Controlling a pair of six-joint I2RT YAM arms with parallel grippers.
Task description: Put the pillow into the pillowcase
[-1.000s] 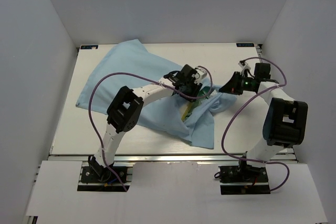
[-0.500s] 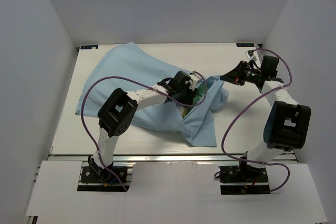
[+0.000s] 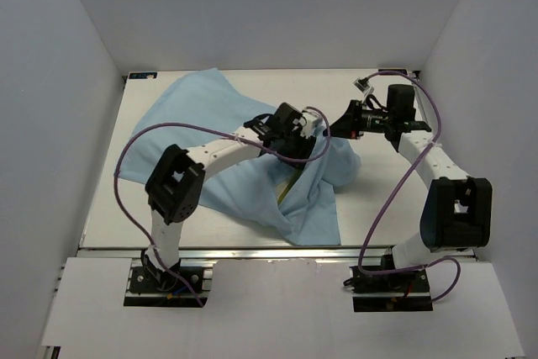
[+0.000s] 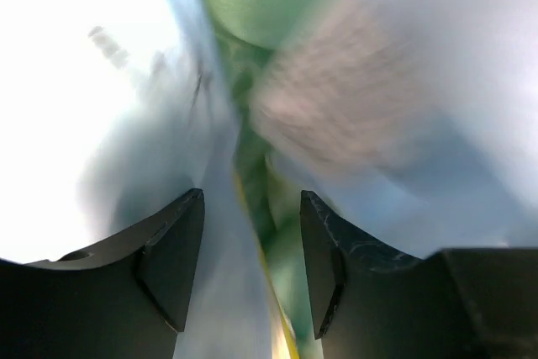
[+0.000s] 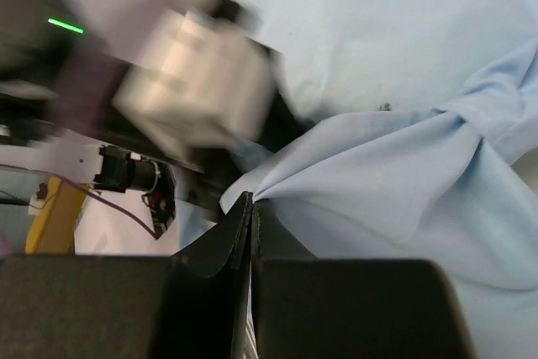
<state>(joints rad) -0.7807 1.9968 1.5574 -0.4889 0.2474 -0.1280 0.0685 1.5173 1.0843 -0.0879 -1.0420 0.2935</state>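
Note:
The light blue pillowcase lies from the far left of the table to the front middle. The green pillow shows at the mouth. Only a thin strip of the pillow's yellow rim shows; the rest is hidden under cloth. My left gripper is in the mouth of the case. Its jaws stand about half open and straddle the yellow rim with cloth beside it. My right gripper is shut on a fold of the pillowcase edge, lifted just right of the left gripper.
White walls close in the table on three sides. The table's front edge rail runs before the arm bases. Purple cables loop over both arms, and the two wrists are close together.
The left gripper has moved up. The right gripper has carried the pillowcase edge up and left towards the left gripper. The cloth bundle has shifted left with the right gripper.

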